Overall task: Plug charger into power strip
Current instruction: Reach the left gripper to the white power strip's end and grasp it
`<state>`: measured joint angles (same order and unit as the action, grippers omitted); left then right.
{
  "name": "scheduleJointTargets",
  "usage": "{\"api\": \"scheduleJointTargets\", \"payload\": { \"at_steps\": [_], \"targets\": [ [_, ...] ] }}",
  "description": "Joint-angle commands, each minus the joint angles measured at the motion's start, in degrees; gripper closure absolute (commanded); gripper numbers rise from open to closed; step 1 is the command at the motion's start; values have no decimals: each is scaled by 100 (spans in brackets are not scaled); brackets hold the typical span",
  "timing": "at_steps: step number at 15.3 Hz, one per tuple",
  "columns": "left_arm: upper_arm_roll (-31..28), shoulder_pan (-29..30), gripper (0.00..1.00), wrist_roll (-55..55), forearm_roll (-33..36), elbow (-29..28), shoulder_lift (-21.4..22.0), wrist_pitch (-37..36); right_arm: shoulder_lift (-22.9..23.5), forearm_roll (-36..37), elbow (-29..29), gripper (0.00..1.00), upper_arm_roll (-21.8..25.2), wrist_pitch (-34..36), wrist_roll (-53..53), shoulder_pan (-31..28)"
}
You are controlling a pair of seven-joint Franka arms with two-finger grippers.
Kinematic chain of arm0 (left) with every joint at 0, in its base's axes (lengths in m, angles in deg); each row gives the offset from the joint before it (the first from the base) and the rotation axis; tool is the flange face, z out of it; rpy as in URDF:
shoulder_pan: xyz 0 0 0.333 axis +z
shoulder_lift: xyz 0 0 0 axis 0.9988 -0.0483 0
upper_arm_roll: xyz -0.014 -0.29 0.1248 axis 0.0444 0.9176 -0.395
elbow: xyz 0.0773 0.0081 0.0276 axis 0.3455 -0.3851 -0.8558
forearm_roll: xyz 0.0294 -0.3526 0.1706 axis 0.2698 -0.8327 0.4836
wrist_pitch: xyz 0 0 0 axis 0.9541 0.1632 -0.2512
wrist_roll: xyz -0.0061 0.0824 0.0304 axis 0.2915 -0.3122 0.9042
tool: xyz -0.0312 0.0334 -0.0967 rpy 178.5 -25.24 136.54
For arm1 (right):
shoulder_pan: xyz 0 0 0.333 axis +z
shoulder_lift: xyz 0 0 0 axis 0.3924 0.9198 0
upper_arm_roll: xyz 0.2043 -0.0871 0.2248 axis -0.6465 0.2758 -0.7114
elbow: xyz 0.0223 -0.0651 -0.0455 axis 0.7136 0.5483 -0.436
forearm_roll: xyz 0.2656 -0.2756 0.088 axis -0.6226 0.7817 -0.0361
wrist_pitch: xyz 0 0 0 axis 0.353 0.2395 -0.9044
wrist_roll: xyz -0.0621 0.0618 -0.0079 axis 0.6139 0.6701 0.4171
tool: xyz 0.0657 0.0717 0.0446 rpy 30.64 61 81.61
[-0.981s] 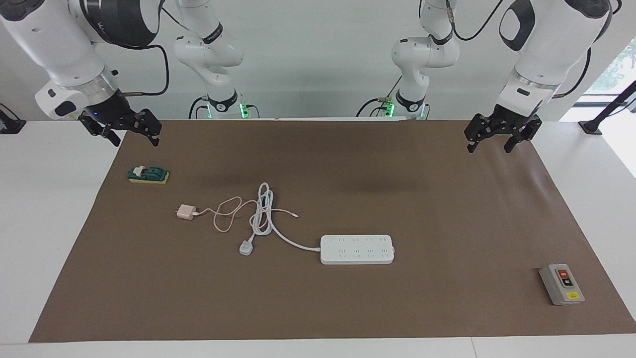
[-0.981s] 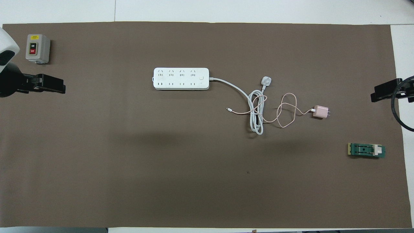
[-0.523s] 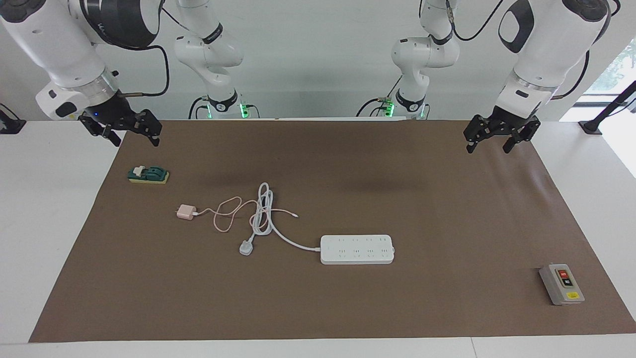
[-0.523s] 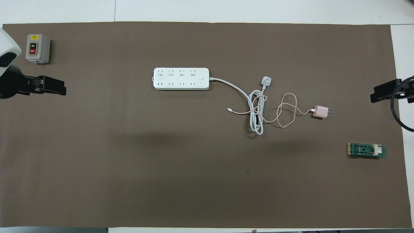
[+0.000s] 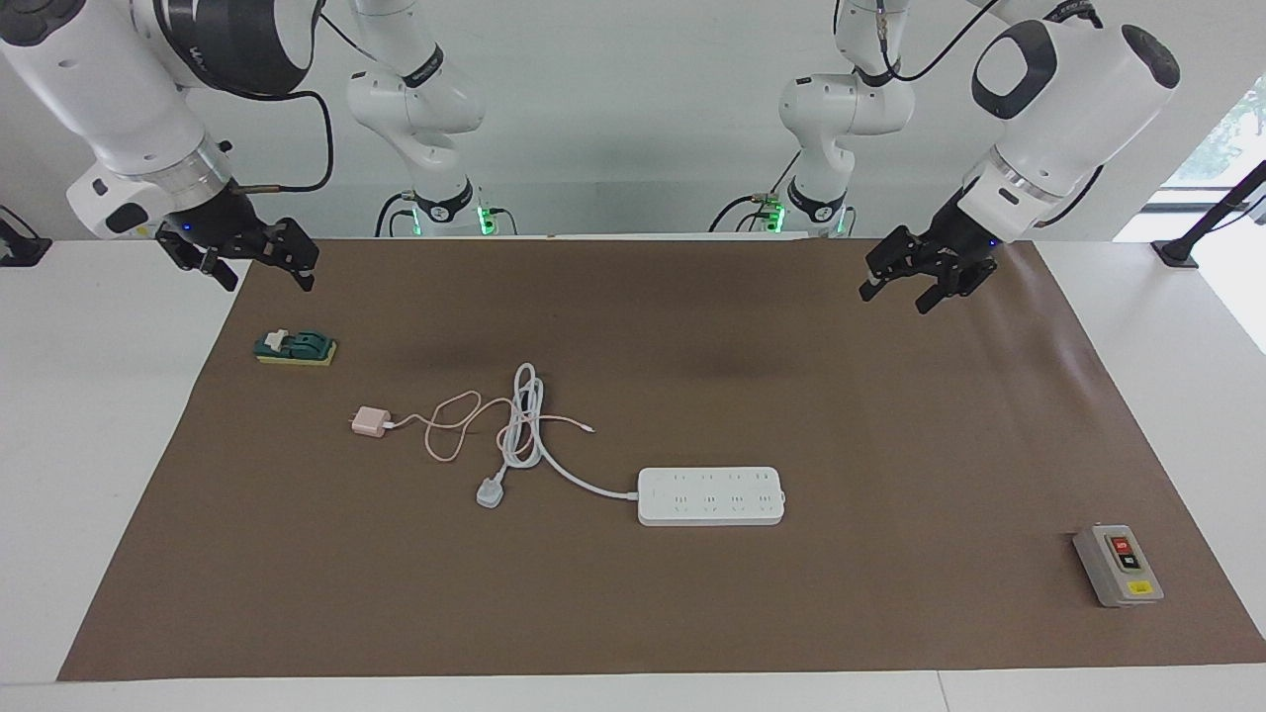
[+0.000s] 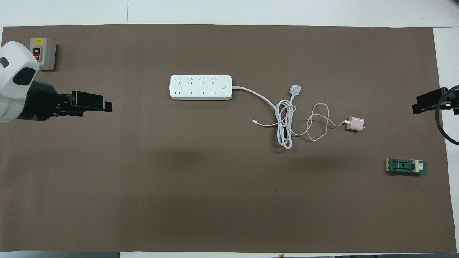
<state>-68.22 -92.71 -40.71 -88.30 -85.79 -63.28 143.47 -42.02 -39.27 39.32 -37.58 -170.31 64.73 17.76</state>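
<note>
The pale pink charger [image 5: 371,422] lies on the brown mat toward the right arm's end, its thin pink cable [image 5: 451,427] looped beside it and crossing the coiled white cord. It also shows in the overhead view [image 6: 355,124]. The white power strip [image 5: 710,495] lies flat near the mat's middle, sockets up, farther from the robots than the charger; it also shows in the overhead view [image 6: 200,87]. My left gripper [image 5: 892,301] is open and empty in the air over bare mat [image 6: 109,106]. My right gripper [image 5: 271,281] is open and empty over the mat's edge [image 6: 414,107].
The strip's thick white cord is coiled between strip and charger and ends in a white three-pin plug [image 5: 490,492]. A grey box with red and black buttons [image 5: 1118,565] stands at the left arm's end. A green and yellow block [image 5: 295,347] lies near the right gripper.
My left gripper has swung inward over the mat, toward the table's middle. The right gripper has barely moved. Charger and power strip lie as before.
</note>
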Motion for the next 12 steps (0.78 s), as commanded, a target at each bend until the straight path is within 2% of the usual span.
{"api": "scheduleJointTargets", "payload": {
  "at_steps": [1, 5, 12],
  "targets": [
    [-36, 152, 0, -542, -1153, -518, 87, 278, -62, 58, 66, 0, -84, 83, -116, -72],
    [-27, 30, 0, -569, -2385, -509, -168, 313, -62, 58, 66, 0, -58, 320, -108, -90],
    [-19, -445, 0, -691, -4319, -457, -678, 445, -140, -65, 171, 0, -40, 241, 215, -90]
  ]
}}
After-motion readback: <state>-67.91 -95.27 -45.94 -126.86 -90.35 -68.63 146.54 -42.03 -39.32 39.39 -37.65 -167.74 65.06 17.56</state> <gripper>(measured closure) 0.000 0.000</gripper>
